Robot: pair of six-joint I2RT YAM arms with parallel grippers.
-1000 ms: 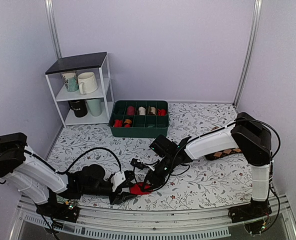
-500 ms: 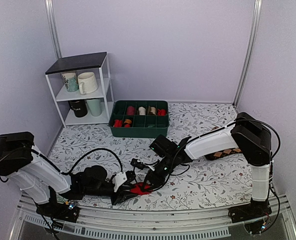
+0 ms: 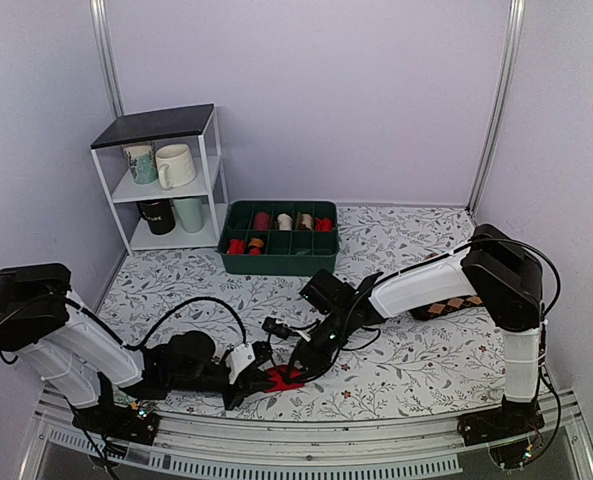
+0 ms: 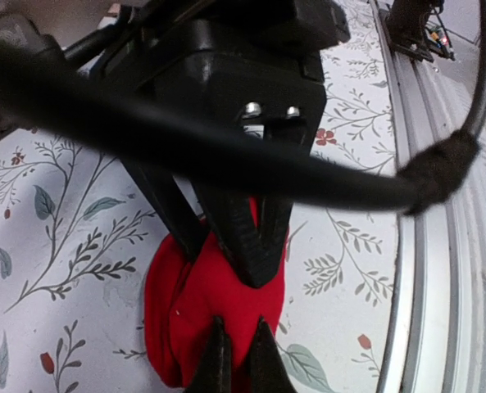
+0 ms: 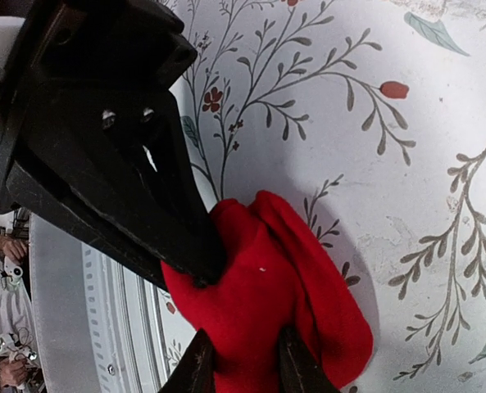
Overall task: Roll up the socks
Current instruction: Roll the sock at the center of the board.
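Note:
The red socks point(image 3: 279, 378) lie as a small compact bundle on the floral tablecloth near the front edge. They also show in the left wrist view point(image 4: 195, 311) and the right wrist view point(image 5: 283, 303). My left gripper point(image 3: 260, 381) comes from the left and is shut on a fold of the red socks; its tips point(image 4: 236, 360) pinch the fabric. My right gripper point(image 3: 298, 367) comes from the right and is part open on the red socks, fabric bulging between its tips point(image 5: 244, 364). Both grippers meet over the bundle, tip to tip.
A green divided tray point(image 3: 280, 260) with several rolled socks stands at the back middle. A white shelf point(image 3: 166, 180) with mugs stands at the back left. A dark brown argyle sock point(image 3: 454, 303) lies under the right arm. The metal table rail point(image 3: 306, 465) runs just in front.
The red bundle and both grippers are about where they were. The left gripper has just closed on the socks; the right stays part open on them.

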